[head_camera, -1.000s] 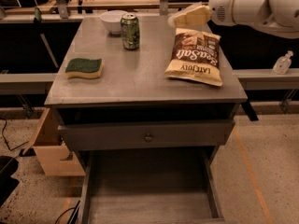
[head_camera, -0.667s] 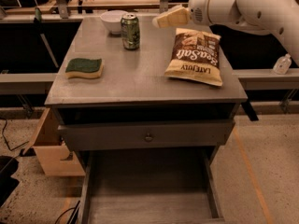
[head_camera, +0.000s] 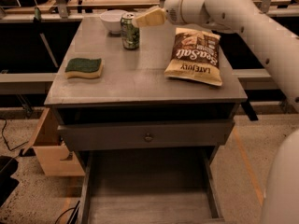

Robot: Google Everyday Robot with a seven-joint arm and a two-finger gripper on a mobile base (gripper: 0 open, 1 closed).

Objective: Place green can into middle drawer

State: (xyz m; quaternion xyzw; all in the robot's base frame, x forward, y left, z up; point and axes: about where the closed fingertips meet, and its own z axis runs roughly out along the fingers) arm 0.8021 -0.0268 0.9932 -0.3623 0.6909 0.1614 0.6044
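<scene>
The green can [head_camera: 129, 31] stands upright at the back of the grey table top [head_camera: 140, 78], just in front of a white bowl. My gripper [head_camera: 141, 20] is at the end of the white arm [head_camera: 224, 8], which reaches in from the right. It hovers level with the can's top, right beside the can's right side. The middle drawer [head_camera: 149, 190] is pulled open low at the front, and its grey wood-grain floor is bare. Above it is a closed drawer front with a round knob [head_camera: 148, 136].
A white bowl [head_camera: 113, 20] sits behind the can. A green and yellow sponge [head_camera: 83, 67] lies at the left of the table top, a brown chip bag [head_camera: 194, 55] at the right. A cardboard box [head_camera: 49, 148] stands on the floor at the left.
My arm has swung left across the back of the table, from above the chip bag to right beside the can. The can, bag and sponge have not moved.
</scene>
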